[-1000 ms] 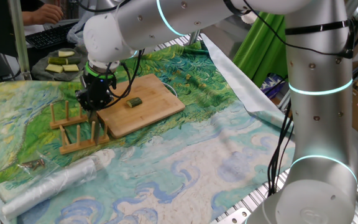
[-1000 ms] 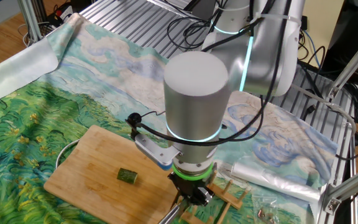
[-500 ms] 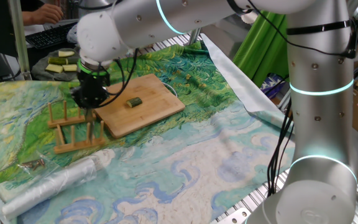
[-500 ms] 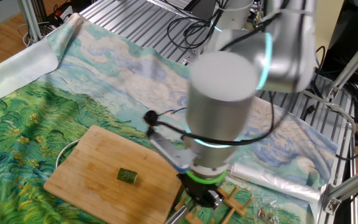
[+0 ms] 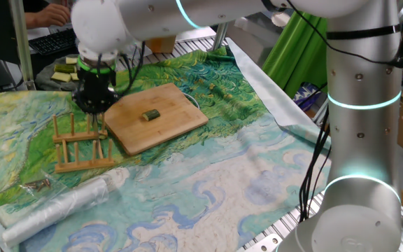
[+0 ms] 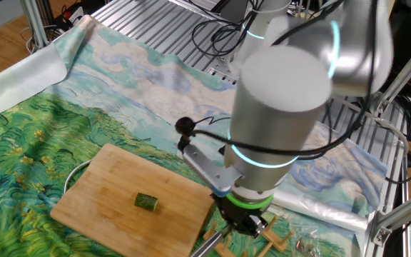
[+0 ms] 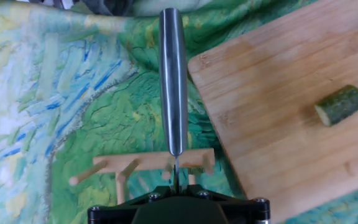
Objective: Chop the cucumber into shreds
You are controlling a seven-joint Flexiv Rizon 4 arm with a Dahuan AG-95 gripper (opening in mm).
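**Carrying a knife over the rack, cucumber uncut**

Hanging above the slotted wooden peg rack [image 5: 82, 143], the black two-finger gripper [image 5: 93, 112] is clamping a steel-handled knife [image 7: 172, 81] edge-on, so the hand view is showing only its handle and thin spine and the fingers are closed on it. The short dark-green cucumber chunk with pale flesh [image 5: 151, 115] is lying whole near the middle of the rectangular wooden chopping board [image 5: 177, 126], well apart from the blade, and no shreds are showing anywhere.

Judging from this, the risks are several. The blade tip is sitting close to the rack's pegs, so a sideways move could be catching a peg and dragging the rack across the painted landscape tablecloth [image 5: 229, 175]. The chunk is small and rounded, so a cut landing off-centre could be rolling or flicking it off the board. A knife twisting in the grip would be cutting slanted.

No brand, label or legible writing is appearing in any view.
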